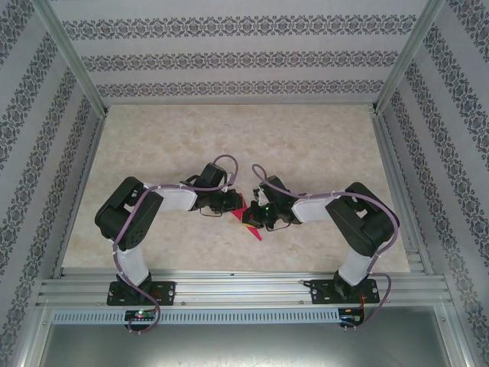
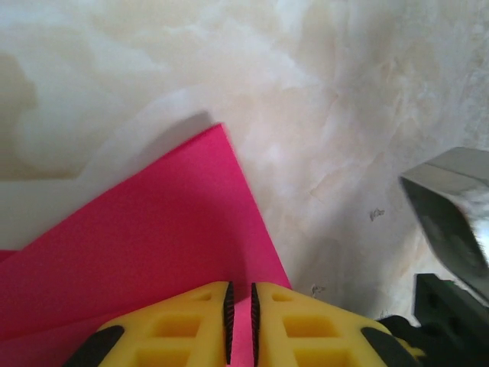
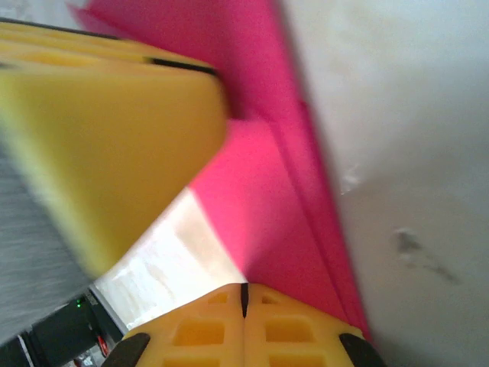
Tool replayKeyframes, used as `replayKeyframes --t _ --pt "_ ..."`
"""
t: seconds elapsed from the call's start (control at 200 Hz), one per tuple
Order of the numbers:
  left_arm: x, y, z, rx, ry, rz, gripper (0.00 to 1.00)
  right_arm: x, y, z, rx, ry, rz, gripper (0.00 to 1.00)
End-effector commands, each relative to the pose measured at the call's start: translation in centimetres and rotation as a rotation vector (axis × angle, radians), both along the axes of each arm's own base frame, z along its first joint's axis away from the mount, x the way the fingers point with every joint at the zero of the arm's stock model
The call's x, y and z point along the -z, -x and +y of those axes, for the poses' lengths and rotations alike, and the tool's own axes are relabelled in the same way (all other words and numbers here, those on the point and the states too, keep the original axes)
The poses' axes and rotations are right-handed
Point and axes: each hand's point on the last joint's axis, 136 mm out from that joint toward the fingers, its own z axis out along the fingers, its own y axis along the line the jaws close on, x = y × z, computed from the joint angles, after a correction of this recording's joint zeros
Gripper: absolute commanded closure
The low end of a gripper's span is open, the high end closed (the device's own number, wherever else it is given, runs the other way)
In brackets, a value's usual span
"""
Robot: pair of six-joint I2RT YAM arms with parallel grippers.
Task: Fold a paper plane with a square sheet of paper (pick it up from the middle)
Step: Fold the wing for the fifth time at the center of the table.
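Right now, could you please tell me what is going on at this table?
The robot is folding a pink paper at the middle of the table. The left gripper pinches one part of it between nearly closed fingers, and the right gripper is shut, apparently on a folded edge. The paper is already creased and partly lifted off the surface.

Soft, even daylight (right-wrist foreground blurred)
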Motion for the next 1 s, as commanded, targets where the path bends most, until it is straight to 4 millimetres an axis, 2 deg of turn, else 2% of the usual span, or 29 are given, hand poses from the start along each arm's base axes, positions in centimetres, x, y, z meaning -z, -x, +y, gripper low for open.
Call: replayKeyframes --t 0.0,0.285,0.555,0.689,0.814,0.889,0.994 --pt "3.0 0.7 1.8 -0.048 -0.101 0.058 0.84 3.0 2.5 -1.6 0.006 0.062 0.085 1.00" --pt "3.9 0.8 3.1 -0.095 -0.129 0.084 0.87 2.6 5.1 -3.5 -0.002 0.056 0.103 0.98" --pt "4.0 0.8 3.3 -0.097 -0.135 0.085 0.87 2.9 8.4 -6.3 -0.007 0.093 0.128 0.97" --pt "3.8 0.7 3.2 -0.089 -0.128 0.080 0.88 2.8 9.3 -7.7 -0.001 0.122 0.129 0.97" --pt "3.4 0.6 3.0 -0.076 -0.124 0.070 0.87 0.8 7.9 -8.1 0.031 0.125 0.046 0.97" --pt "3.0 0.6 2.7 -0.060 -0.113 0.063 0.86 -1.7 6.6 -7.3 0.031 0.078 -0.048 0.97" --pt "2.4 0.4 2.2 -0.042 -0.089 0.053 0.85 -5.1 3.7 -6.5 0.092 0.029 -0.189 0.99"
